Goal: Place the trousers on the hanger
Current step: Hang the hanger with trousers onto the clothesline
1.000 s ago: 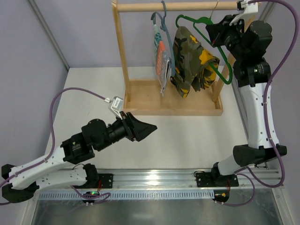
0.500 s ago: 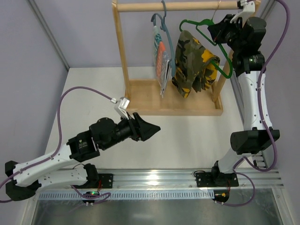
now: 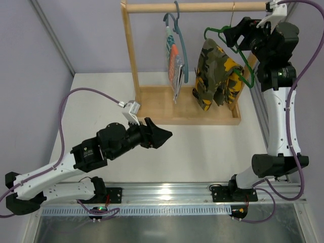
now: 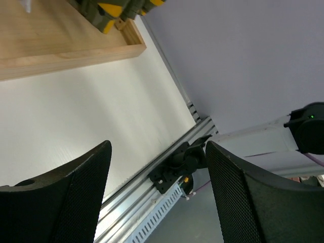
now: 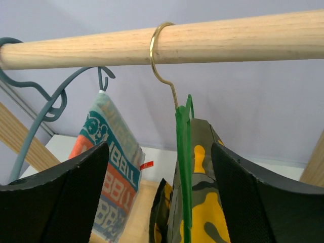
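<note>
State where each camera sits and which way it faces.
Top external: above and behind the bases, looking down on table, rack, left arm, right arm.
Left wrist: low over the table, facing the right arm's base; open left gripper frames it.
Right wrist: below the rail, facing hanger and trousers; open right gripper straddles the hanger.
Shared: all three show the trousers.
</note>
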You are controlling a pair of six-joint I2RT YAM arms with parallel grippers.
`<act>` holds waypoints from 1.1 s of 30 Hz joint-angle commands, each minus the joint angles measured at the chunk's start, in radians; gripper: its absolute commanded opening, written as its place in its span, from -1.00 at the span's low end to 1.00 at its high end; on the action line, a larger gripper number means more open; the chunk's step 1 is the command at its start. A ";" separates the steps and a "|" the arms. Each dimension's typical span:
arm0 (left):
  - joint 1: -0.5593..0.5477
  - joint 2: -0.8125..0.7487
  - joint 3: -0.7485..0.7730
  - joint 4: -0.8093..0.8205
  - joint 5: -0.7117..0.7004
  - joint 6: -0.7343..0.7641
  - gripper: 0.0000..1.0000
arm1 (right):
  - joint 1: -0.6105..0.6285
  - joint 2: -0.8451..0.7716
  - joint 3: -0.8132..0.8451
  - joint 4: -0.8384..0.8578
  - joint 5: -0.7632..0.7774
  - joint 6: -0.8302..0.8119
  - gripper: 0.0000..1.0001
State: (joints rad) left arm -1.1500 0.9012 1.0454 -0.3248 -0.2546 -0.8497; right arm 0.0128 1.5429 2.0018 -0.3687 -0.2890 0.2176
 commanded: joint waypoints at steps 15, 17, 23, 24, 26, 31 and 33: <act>0.004 -0.016 0.292 -0.372 -0.364 0.256 1.00 | 0.028 -0.587 -0.417 -0.461 0.099 0.177 1.00; 0.019 0.021 0.306 -0.381 -0.336 0.253 1.00 | 0.053 -0.657 -0.513 -0.444 0.073 0.199 0.99; 0.215 0.067 0.262 -0.263 -0.094 0.236 0.99 | 0.062 -0.790 -0.779 -0.424 0.107 0.169 0.99; 0.245 0.055 0.230 -0.244 -0.016 0.218 1.00 | 0.062 -0.823 -0.799 -0.424 0.088 0.181 0.99; 0.312 0.027 0.185 -0.162 0.058 0.193 1.00 | 0.062 -0.862 -0.856 -0.402 0.041 0.190 0.99; 0.343 -0.012 0.150 -0.138 0.132 0.170 1.00 | 0.062 -0.923 -0.894 -0.398 0.010 0.212 0.99; 0.343 -0.018 0.146 -0.151 0.129 0.161 1.00 | 0.062 -0.931 -0.902 -0.394 -0.004 0.220 1.00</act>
State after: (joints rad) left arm -0.8116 0.9131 1.1862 -0.5430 -0.1970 -0.6724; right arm 0.0708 0.6403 1.1000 -0.8093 -0.2455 0.4114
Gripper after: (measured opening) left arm 0.996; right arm 0.996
